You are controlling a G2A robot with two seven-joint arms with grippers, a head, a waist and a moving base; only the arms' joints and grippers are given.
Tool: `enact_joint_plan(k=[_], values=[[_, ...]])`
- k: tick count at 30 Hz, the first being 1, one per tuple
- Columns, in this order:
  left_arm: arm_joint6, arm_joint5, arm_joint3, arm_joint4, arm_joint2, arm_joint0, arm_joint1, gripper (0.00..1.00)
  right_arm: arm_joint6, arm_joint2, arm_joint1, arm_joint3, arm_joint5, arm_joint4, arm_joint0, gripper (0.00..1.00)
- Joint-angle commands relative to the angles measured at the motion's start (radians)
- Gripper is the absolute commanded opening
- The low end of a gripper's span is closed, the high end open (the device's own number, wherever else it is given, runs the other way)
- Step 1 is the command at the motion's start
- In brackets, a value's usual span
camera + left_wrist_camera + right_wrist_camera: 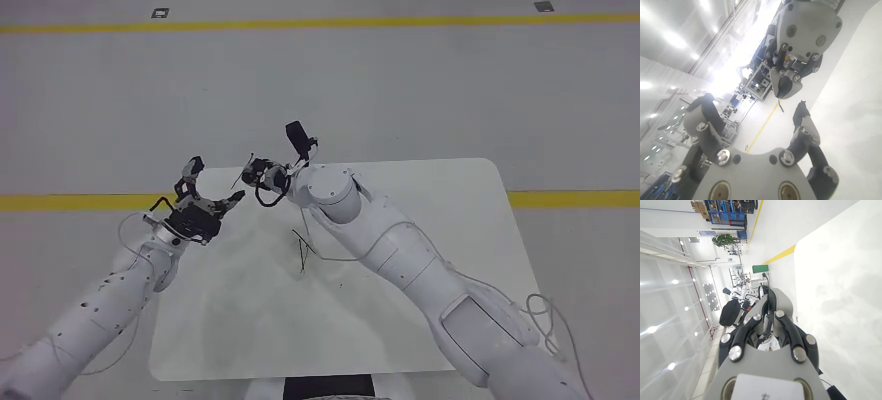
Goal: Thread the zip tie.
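Observation:
My right gripper [252, 173] hovers over the table's far left corner, shut on a thin black zip tie [241, 177]. In the right wrist view the zip tie [769, 298] runs up between the closed fingers, its end [764, 275] sticking out past them. The left wrist view has the right gripper [783, 91] close ahead, a short piece of the zip tie [780, 106] poking from its tips. My left gripper [215, 181] sits just left of it, open, nothing between its fingers [802, 113]. The tie's end points into the gap of the left gripper [753, 103].
Other black zip ties [302, 250] lie loose on the white table [420, 200], near its middle beside the right arm. Both grippers hang at the table's far left corner, partly beyond its edge. A yellow floor line [60, 203] runs behind.

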Motion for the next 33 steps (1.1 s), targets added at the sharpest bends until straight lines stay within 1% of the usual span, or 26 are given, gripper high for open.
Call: enact_joint_plan(k=[1,2,6,7,8,10,15,16,26,28,33], values=[[-0.004,0.0,-0.003,0.0,0.013,-0.008,0.006,0.91,-0.002,0.0,-0.004,0.0,0.0,-0.001,0.001,0.0],[-0.007,0.0,-0.004,0.0,0.019,-0.013,0.009,0.87,-0.004,0.0,-0.006,0.0,0.0,0.0,0.001,0.0],[-0.008,0.0,-0.006,0.0,0.041,-0.027,0.018,0.63,-0.007,0.001,-0.013,0.005,0.0,-0.002,0.001,0.0],[-0.009,0.0,-0.006,0.0,0.046,-0.03,0.02,0.55,-0.007,0.001,-0.015,0.007,0.0,-0.002,0.001,0.0],[-0.012,0.0,-0.005,0.0,0.052,-0.034,0.021,0.51,-0.008,0.002,-0.016,0.008,0.0,-0.002,0.001,0.0],[-0.017,0.0,-0.004,0.0,0.066,-0.044,0.026,0.46,-0.009,0.003,-0.019,0.011,0.0,-0.004,0.001,0.0],[-0.028,0.0,-0.002,0.0,0.095,-0.066,0.035,0.4,-0.016,0.009,-0.025,0.011,0.0,-0.01,-0.003,0.0],[-0.03,0.0,-0.003,0.0,0.098,-0.069,0.037,0.41,-0.017,0.01,-0.026,0.01,0.0,-0.012,-0.004,0.0],[-0.048,0.0,-0.006,0.0,0.13,-0.094,0.053,0.38,-0.028,0.03,-0.027,-0.005,0.0,-0.039,-0.018,0.0],[-0.051,0.0,-0.007,0.0,0.135,-0.098,0.056,0.36,-0.031,0.033,-0.026,-0.008,0.0,-0.047,-0.02,0.0],[-0.06,0.0,-0.012,0.0,0.145,-0.102,0.062,0.35,-0.035,0.04,-0.024,-0.015,0.0,-0.064,-0.028,0.0]])
